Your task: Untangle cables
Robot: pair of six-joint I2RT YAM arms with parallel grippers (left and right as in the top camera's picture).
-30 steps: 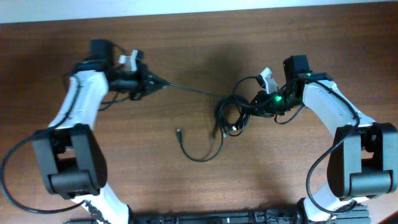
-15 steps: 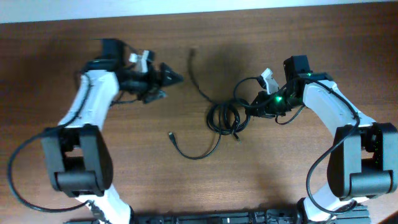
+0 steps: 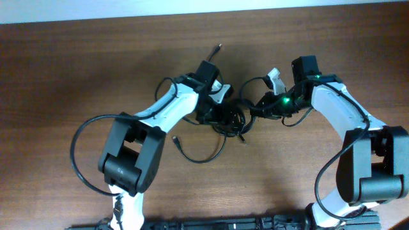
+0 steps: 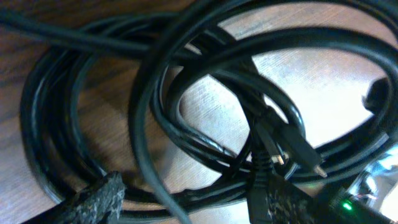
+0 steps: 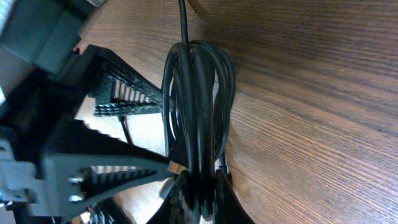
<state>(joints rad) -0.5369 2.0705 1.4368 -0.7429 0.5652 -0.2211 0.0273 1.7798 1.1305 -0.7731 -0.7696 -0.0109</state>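
Observation:
The cables [image 3: 234, 121] lie as a tangled black coil mid-table. One loose end [image 3: 218, 47] points toward the back, and another plug end [image 3: 176, 137] trails to the front left. My left gripper [image 3: 225, 115] is at the coil's left side, open, with its fingers straddling several strands. Up close the coil [image 4: 186, 93] fills the left wrist view, a plug [image 4: 305, 155] lies among the loops, and the left gripper [image 4: 186, 208] has strands running between its fingers [image 4: 93, 199]. My right gripper [image 3: 254, 110] is shut on the coil's right side. Several strands [image 5: 199, 93] are pinched in the right gripper [image 5: 202, 196].
The wooden table [image 3: 64, 76] stretches left and right of the coil. A pale wall strip [image 3: 128, 9] runs along the back edge. In the right wrist view, the left gripper's ribbed fingers [image 5: 124, 93] sit close beside the held strands.
My left gripper let go of the cable end it was pulling at the left, opened, and swung right to the coil. The freed end now lies toward the back. The right gripper kept its hold.

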